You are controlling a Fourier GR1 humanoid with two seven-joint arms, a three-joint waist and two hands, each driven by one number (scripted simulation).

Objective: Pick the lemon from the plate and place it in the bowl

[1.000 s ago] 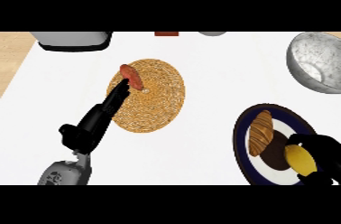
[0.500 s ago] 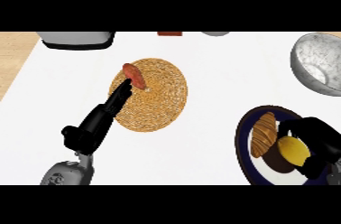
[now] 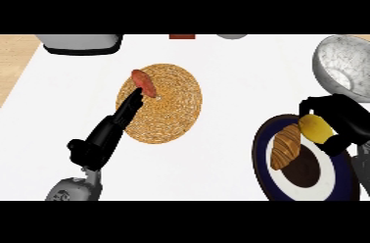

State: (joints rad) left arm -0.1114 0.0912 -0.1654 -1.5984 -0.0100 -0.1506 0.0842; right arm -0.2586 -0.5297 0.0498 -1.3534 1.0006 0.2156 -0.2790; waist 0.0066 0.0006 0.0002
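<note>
At the upper left, at about eleven o'clock, a grey appliance (image 3: 80, 42) with a dark base is cut off by the frame's top edge. Below it, the left hand (image 3: 108, 134) stretches from seven o'clock up toward the centre, its fingers (image 3: 132, 101) straight and together, their tips lying on a round woven straw mat (image 3: 170, 107). A reddish, elongated sausage-like piece of food (image 3: 142, 82) lies on the mat's upper left edge, just beside those fingertips. The white counter (image 3: 231, 80) is smooth, with a strip of wood showing along its left side. At twelve o'clock a small red-brown object (image 3: 182, 36) and a grey round one (image 3: 231, 36) peek in at the top edge.

Toward four o'clock sits a dark-blue-rimmed plate (image 3: 262, 154) with a white inner ring and a dark brown round centre, carrying a ridged golden croissant (image 3: 286, 147). The smooth yellow lemon (image 3: 315, 127) is at the plate's upper right edge, clamped in the curled fingers of the right hand (image 3: 343, 120), which wrap over its top and right side. At two o'clock, just beyond the hand, stands the speckled grey bowl (image 3: 339, 65), partly cut by the frame.
</note>
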